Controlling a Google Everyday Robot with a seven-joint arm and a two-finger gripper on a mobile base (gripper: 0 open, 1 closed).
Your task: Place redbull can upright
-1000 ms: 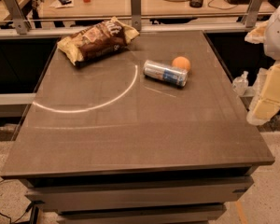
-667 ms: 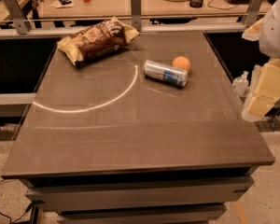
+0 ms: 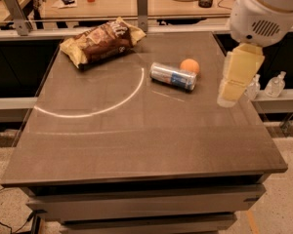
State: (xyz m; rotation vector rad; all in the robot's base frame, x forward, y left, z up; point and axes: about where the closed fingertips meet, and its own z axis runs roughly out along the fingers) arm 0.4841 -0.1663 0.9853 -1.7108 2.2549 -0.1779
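Note:
The redbull can (image 3: 173,76) lies on its side on the dark table (image 3: 136,130), toward the back right, its silver top facing left. An orange ball (image 3: 189,66) rests just behind its right end, touching or nearly touching it. My gripper (image 3: 233,87), with pale yellow fingers pointing down, hangs over the table's right edge, to the right of the can and a little nearer the front. It holds nothing that I can see.
A brown chip bag (image 3: 100,42) lies at the table's back left. A white arc (image 3: 97,108) is marked on the tabletop. Small clear bottles (image 3: 275,84) stand on a ledge to the right. A counter with cups and a hat runs behind.
My arm and gripper have moved left, from beyond the right side to over the table's right edge, closer to the can. The can, ball and bag have not moved.

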